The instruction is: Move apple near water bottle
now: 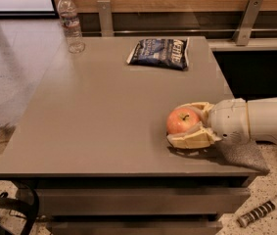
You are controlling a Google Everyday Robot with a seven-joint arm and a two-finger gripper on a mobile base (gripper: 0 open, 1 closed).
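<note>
We have the apple right inside the hand, and the two pale fingers are closed around it, one pressed along its far side and one along its near side. The white arm reaches in from the right edge of the table. From the dark chip bag, the apple and hand sit well towards us and slightly to the right, close to the table's near right corner. We cannot tell whether the apple rests on the table or hangs just above it. The water bottle stands upright well to the left of the chip bag, at the far left corner, well apart from the apple.
</note>
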